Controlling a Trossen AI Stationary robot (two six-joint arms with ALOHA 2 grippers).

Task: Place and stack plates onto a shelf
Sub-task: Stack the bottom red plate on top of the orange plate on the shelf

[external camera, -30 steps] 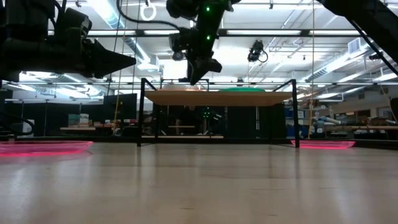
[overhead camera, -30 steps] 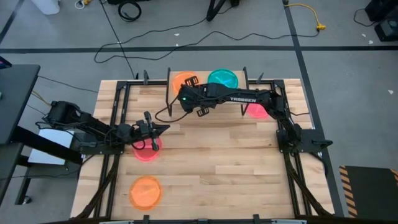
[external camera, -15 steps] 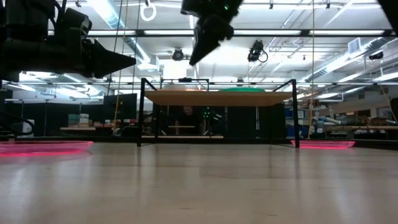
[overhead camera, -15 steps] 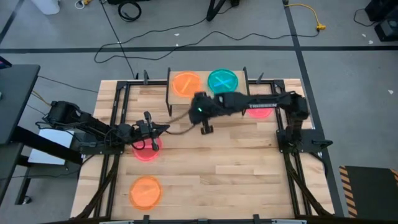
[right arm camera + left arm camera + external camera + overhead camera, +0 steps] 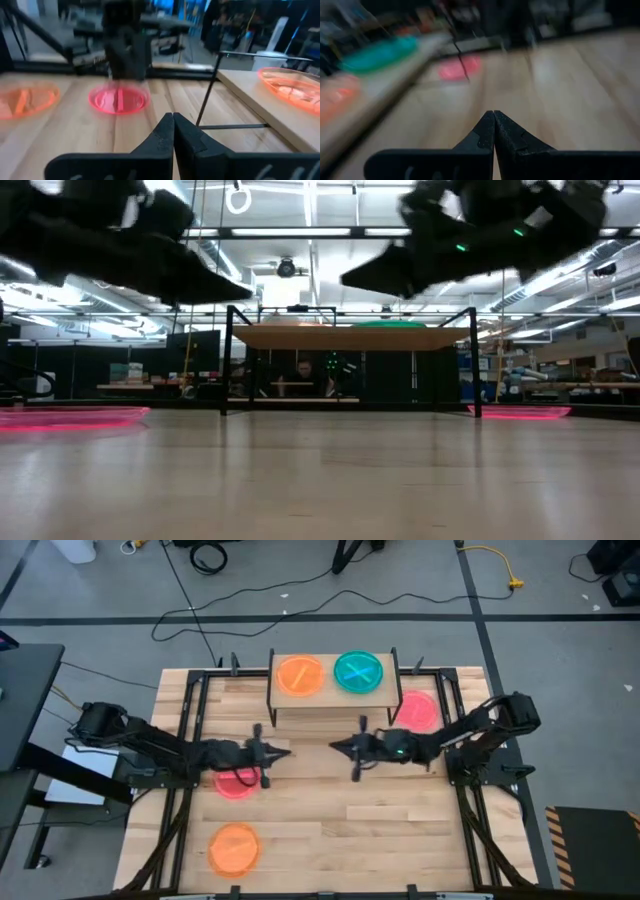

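The shelf [image 5: 330, 700] stands at the table's far middle on thin black legs. An orange plate [image 5: 300, 674] and a teal plate [image 5: 358, 671] lie side by side on it. On the table lie a pink plate [image 5: 415, 710] at the right, a second pink plate [image 5: 237, 783] at the left and an orange plate [image 5: 234, 848] near the front left. My left gripper [image 5: 285, 751] and my right gripper [image 5: 335, 746] hang above the table's middle with their tips toward each other, both shut with nothing between the fingers [image 5: 493, 120] [image 5: 173, 120].
Black frame rails [image 5: 190, 730] run along the table's left and right sides. Bare wood [image 5: 350, 830] fills the middle and front right. In the low view both grippers [image 5: 245, 293] [image 5: 345, 280] hang higher than the shelf top [image 5: 350, 335].
My right gripper has drawn back from over the orange plate on the shelf, moving toward the near edge and the right and turning level. That plate stays on the shelf beside the teal one. My left gripper has shifted toward the table's right.
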